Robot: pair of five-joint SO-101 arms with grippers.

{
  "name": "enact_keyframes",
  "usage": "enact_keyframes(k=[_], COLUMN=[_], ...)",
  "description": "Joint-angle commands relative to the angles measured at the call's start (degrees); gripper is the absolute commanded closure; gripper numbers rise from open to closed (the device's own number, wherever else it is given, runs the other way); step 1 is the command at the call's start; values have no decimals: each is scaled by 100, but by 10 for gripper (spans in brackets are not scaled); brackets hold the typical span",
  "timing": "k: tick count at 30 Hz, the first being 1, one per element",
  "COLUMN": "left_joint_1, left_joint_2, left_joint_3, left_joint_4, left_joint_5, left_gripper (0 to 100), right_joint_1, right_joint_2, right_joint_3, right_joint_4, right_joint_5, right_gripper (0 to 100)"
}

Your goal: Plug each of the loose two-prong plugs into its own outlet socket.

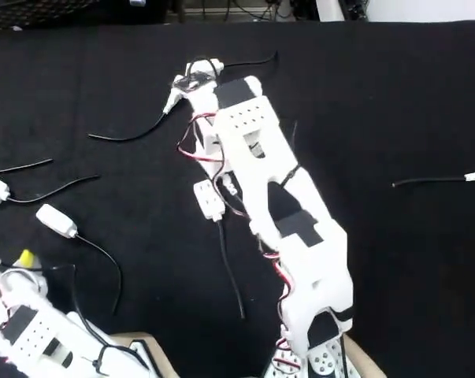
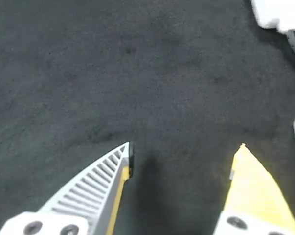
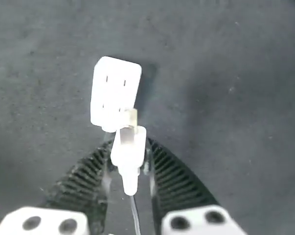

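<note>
At eleven o'clock on the table [image 1: 379, 118], our right hand [image 3: 130, 147] grips a plug [image 3: 129, 155] near a socket [image 3: 115, 95]; at eight o'clock, our left hand [image 2: 184, 147] gapes wide.

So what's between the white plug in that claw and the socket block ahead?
Nothing foreign: in the right wrist view the plug, held by the right gripper, has just open space between it and the socket block.

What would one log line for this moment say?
right gripper: shut on plug | prongs: clear of outlet block | left gripper: open, empty, above cloth
</note>
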Motion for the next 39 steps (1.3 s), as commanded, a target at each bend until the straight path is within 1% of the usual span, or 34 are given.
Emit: enact_keyframes(k=[1,4,7,11,14,16,21,28,31,34,39], left_joint_1=[796,1578,2246,3011,3670,4180,5560,7266,7705,7934,8321], left_joint_2=[-62,-62,-62,-62,-62,-62,-62,-114,-466,-1055,-2189], left_joint_3=[-48,-189,-391,-831,-1270,-1481,-1560,-1675,-1675,-1613,-927], left_joint_4=[-193,-782,-1266,-1653,-1679,-1679,-1670,-1697,-1705,-1679,-1679], left_joint_5=[9,18,97,853,1407,1547,1556,1582,1582,1582,1547], left_gripper=[671,671,671,671,671,671,671,671,671,671,671], right_joint_1=[-404,-686,-765,-774,-782,-774,-791,-765,-756,-756,-756], right_joint_2=[-1015,-1754,-2457,-3196,-3600,-3802,-3934,-3916,-3916,-3916,-3925], right_joint_3=[48,382,954,1692,2141,2352,2563,2607,2615,2615,2598], right_joint_4=[141,141,123,123,105,0,-53,-53,-53,-53,-132], right_joint_5=[-26,185,413,651,914,1020,1178,1187,1187,1187,1169], right_gripper=[986,986,986,986,986,986,986,986,986,986,986])
